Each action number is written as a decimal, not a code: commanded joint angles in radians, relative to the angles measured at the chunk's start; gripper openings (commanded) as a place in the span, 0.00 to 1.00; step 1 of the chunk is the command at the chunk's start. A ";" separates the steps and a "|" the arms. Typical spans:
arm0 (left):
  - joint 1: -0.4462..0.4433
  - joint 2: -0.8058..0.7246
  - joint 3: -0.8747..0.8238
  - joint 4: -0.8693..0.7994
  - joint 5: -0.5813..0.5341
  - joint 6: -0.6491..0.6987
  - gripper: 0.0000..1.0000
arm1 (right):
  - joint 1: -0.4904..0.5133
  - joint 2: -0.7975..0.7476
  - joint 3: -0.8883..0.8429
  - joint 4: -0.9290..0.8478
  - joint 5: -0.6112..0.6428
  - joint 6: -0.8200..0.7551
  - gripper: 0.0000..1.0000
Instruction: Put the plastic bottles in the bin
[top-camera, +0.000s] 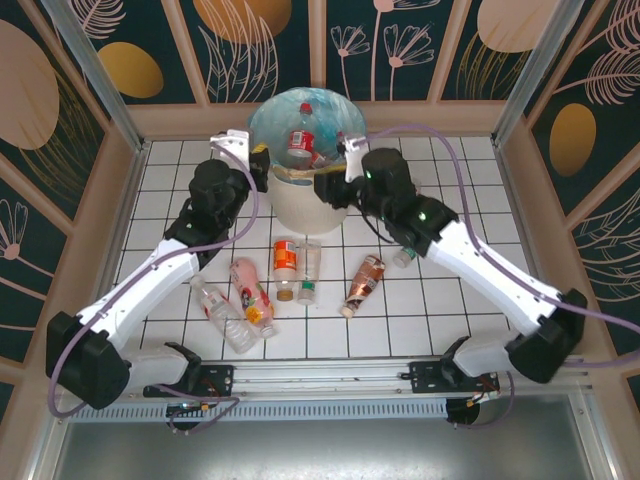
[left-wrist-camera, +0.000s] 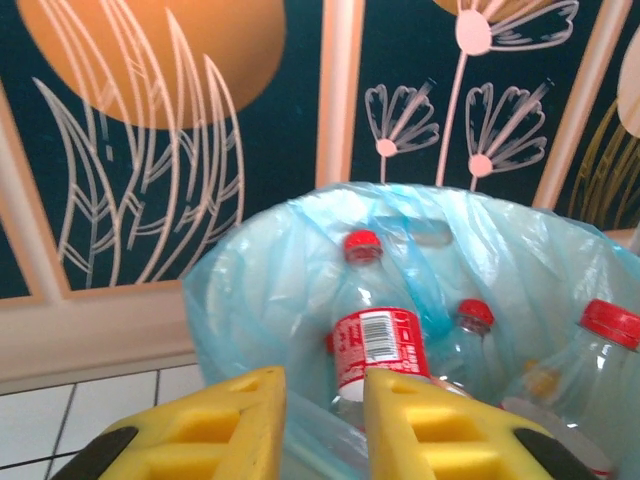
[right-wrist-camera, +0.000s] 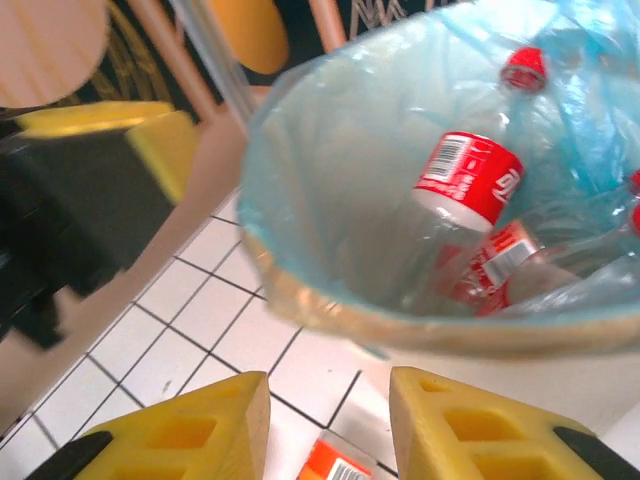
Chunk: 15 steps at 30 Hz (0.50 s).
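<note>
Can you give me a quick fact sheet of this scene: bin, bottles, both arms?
bin: cream, blue-green liner, far middle of the tiles
bottles in bin: several, red caps
bottles on tiles: about six, lying in front of bin
left end effector: open, empty, at bin's rim
right end effector: open, empty, at bin's rim

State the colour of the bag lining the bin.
The bag is a translucent light blue-green, seen best in the left wrist view.
</note>
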 joint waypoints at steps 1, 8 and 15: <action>0.006 -0.056 -0.038 0.121 -0.070 0.015 0.31 | 0.014 -0.112 -0.071 0.122 0.051 -0.020 0.39; 0.005 -0.110 -0.090 0.195 0.156 0.087 0.37 | 0.012 -0.232 -0.164 -0.145 0.240 -0.088 0.39; -0.010 -0.116 -0.075 0.134 0.661 0.237 0.55 | 0.010 -0.306 -0.227 -0.435 0.277 -0.579 0.44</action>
